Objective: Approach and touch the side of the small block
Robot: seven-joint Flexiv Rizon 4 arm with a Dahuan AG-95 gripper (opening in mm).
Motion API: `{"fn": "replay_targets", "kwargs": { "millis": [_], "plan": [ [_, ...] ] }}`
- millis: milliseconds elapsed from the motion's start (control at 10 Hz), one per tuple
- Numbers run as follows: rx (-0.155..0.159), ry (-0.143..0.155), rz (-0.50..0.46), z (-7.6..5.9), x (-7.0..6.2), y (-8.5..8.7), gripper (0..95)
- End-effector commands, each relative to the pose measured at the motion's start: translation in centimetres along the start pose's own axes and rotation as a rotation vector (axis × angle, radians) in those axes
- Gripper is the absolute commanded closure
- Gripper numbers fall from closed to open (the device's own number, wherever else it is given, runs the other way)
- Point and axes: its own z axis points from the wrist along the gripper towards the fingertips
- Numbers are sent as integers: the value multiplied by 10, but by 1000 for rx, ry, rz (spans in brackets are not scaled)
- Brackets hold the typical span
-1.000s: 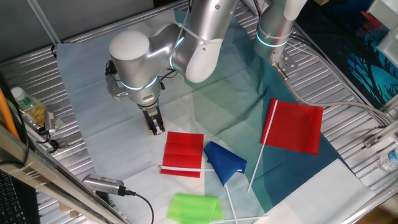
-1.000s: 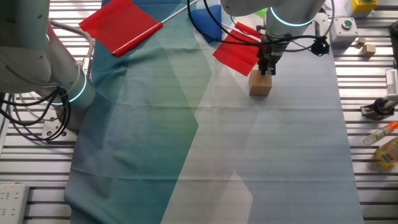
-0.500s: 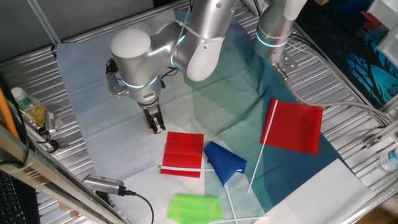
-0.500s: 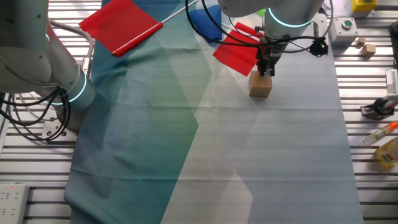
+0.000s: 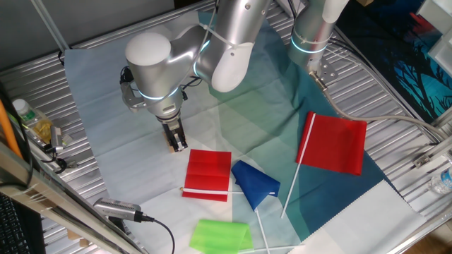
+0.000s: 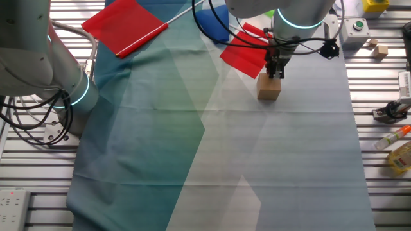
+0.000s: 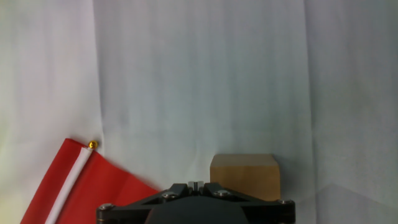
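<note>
The gripper, fingers drawn narrow together, is pressing against the small block's top edge beside the red flag. The hand view is revealing the block's front face, mostly hidden in one fixed view.

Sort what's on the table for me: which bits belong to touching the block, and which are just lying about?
In the job:
block
gripper, at the block's top edge

Lying about:
small red flag beside the block
blue flag
green flag
large red flag
bottles on the table's edge
</note>
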Motion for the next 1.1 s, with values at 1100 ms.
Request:
{"fn": "replay_targets", "kwargs": {
  "millis": [1100],
  "plan": [
    [1, 5, 4, -3, -10, 4, 950]
  ]
}}
